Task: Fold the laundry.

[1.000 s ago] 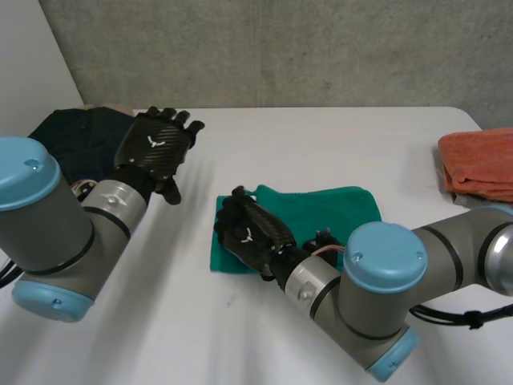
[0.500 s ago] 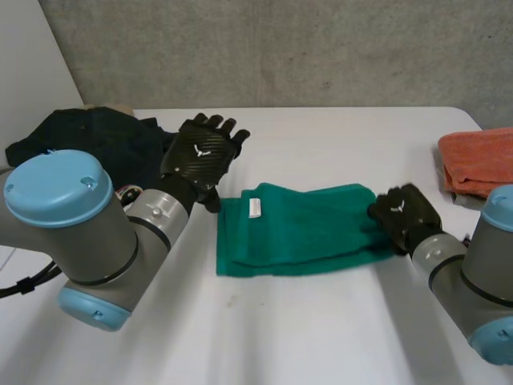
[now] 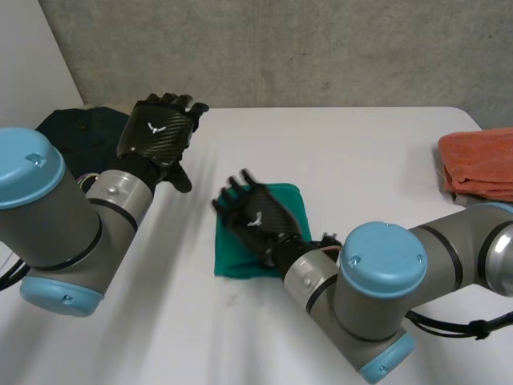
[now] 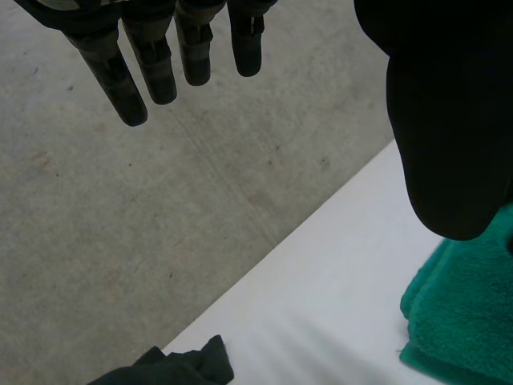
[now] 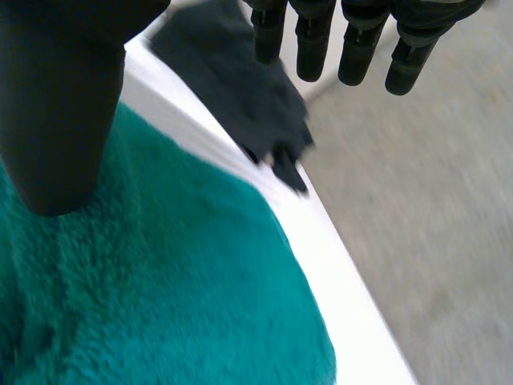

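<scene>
Right hand point(image 3: 258, 218) is over the folded green towel point(image 3: 240, 261) in the middle of the table point(image 3: 361, 152), fingers straight and spread, gripping nothing. Left hand point(image 3: 159, 135) hangs beside the dark cloth point(image 3: 68, 128), fingers straight too, empty. An orange towel point(image 3: 481, 160) lies well apart at the right edge.

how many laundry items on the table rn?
3. Green towel folded mid-table, under the right robot hand; orange towel at the table's right edge; dark garment at the far left corner. The orange one may be a stack, so more could be hidden.
</scene>
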### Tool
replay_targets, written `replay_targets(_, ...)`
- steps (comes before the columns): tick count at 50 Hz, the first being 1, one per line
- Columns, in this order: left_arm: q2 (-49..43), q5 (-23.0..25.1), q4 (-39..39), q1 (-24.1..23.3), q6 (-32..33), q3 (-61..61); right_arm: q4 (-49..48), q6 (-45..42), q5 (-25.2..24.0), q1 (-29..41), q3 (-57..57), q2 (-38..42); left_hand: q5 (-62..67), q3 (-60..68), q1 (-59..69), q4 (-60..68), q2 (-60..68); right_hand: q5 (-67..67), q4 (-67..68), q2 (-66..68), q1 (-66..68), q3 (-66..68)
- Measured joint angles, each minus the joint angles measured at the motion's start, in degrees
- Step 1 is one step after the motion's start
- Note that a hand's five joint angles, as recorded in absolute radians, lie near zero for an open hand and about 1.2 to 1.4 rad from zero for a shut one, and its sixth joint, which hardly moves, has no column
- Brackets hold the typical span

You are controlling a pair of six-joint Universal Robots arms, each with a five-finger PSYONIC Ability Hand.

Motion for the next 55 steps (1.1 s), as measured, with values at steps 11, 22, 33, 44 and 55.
replay_targets(11, -8.3, -1.9, -7.7, -8.9, -4.6, 10.3, 19.3, 32.4, -0.4, -10.3, -7.6, -5.5, 0.0, 0.0, 0.0, 0.0, 0.0, 0.0, -0.1, 0.0, 0.0, 0.0)
replay_targets(22, -24.9, -9.5, -23.5, -11.1, -7.2, 22.5, 43.8, 33.7, -1.4, -11.5, -27.9, 10.7, 0.0, 0.0, 0.0, 0.0, 0.0, 0.0, -0.1, 0.0, 0.0, 0.0)
replay_targets(33, -21.8, -10.1, -27.7, -8.5, -6.9, 22.5, 40.2, 19.6, 10.2, -10.8, -26.0, 6.6, 0.0, 0.0, 0.0, 0.0, 0.0, 0.0, -0.1, 0.0, 0.0, 0.0)
replay_targets(44, -7.3, 8.8, -22.9, -4.2, -7.4, 21.8, 25.5, 10.1, 11.6, -2.9, -9.1, -4.5, 0.0, 0.0, 0.0, 0.0, 0.0, 0.0, -0.1, 0.0, 0.0, 0.0)
replay_targets(55, -5.1, 35.2, -22.5, -1.3, -11.1, 22.5, 13.6, 11.1, 10.7, 1.1, -1.1, -0.1, 0.0, 0.0, 0.0, 0.0, 0.0, 0.0, -0.1, 0.0, 0.0, 0.0)
